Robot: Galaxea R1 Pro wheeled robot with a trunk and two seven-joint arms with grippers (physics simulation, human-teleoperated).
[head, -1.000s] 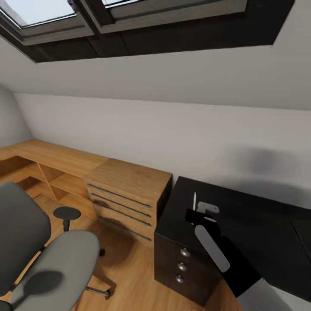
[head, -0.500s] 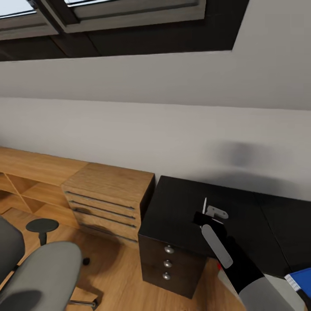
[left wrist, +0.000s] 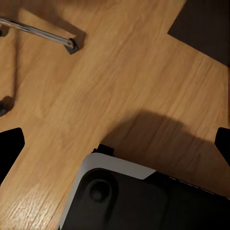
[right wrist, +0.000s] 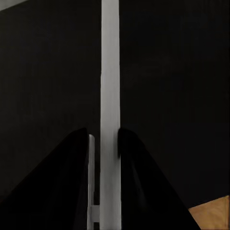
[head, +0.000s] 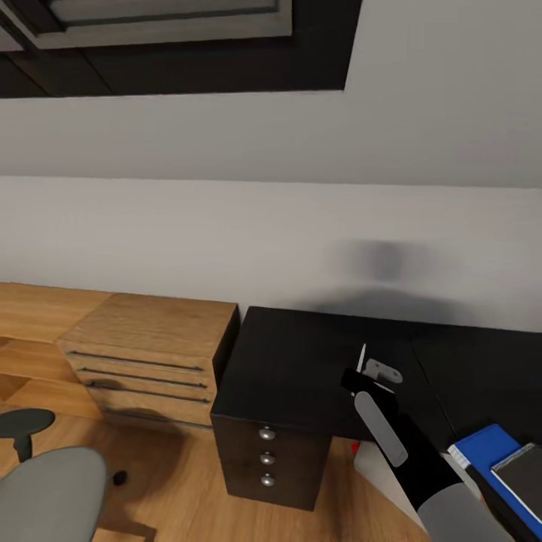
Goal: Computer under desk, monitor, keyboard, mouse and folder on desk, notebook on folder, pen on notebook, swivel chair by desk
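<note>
My right gripper (head: pixel 366 374) is shut on a thin white pen (head: pixel 362 356), which stands upright above the black desk (head: pixel 293 354). In the right wrist view the pen (right wrist: pixel 109 86) runs between the two dark fingers (right wrist: pixel 79 143) over the desk top (right wrist: pixel 48 72). A blue folder (head: pixel 482 443) lies on the desk at the lower right, with a dark notebook (head: pixel 523 482) on top of it. The grey swivel chair (head: pixel 45 489) is at the lower left on the floor. My left gripper (left wrist: pixel 116 143) hangs open over the wooden floor (left wrist: pixel 143 72).
A wooden drawer unit (head: pixel 143 346) stands against the desk's left side. The desk has three drawers with round knobs (head: pixel 267 455) at its left end. A chair leg with a castor (left wrist: pixel 43 34) and my own base (left wrist: pixel 134 201) lie below the left gripper.
The head view has swung to the right, so the chair and wooden unit slid left and the folder with the notebook came into view. The right gripper keeps hold of the pen.
</note>
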